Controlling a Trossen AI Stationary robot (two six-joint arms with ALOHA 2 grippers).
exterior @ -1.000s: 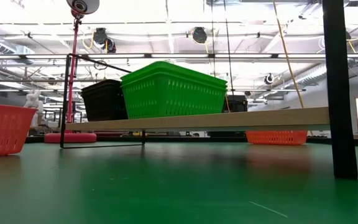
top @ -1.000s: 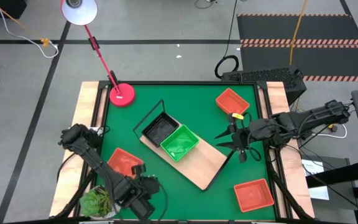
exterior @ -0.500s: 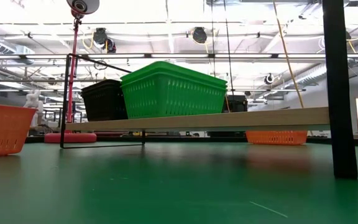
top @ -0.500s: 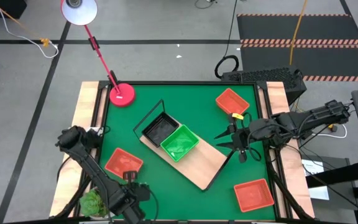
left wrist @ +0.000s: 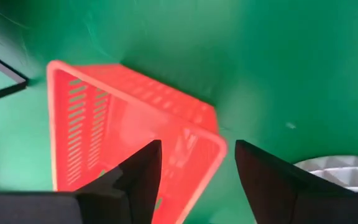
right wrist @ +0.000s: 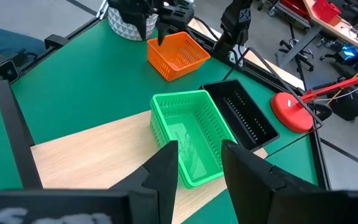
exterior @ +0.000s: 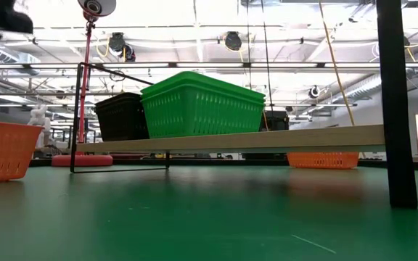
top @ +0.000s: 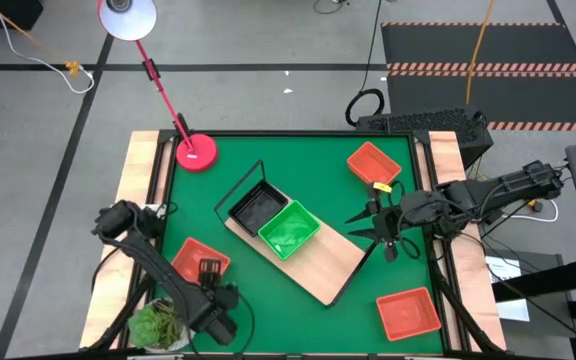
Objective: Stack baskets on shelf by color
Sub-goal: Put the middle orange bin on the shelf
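Note:
The light-wood shelf (top: 320, 266) lies slantwise mid-table with a black basket (top: 257, 207) and a green basket (top: 290, 231) side by side on its far-left end. Three red baskets rest on the mat: near left (top: 196, 260), far right (top: 373, 163), near right (top: 408, 312). My left gripper (top: 209, 270) hangs open over the near-left basket (left wrist: 129, 118), pointing down; one corner of that basket's rim (left wrist: 211, 134) shows between its fingers, and no touch shows. My right gripper (top: 360, 224) waits open above the shelf's right end.
A potted plant in a white pot (top: 154, 326) stands at the near-left corner, close beside my left arm. A red lamp base (top: 197, 152) sits at the far left. The shelf's black wire end frame (top: 250, 176) rises beside the black basket.
My left gripper has gone mostly to the left and down, coming over the near-left red basket and tipping more steeply downward. It now shows at the low view's upper left. The baskets and the right arm have kept still.

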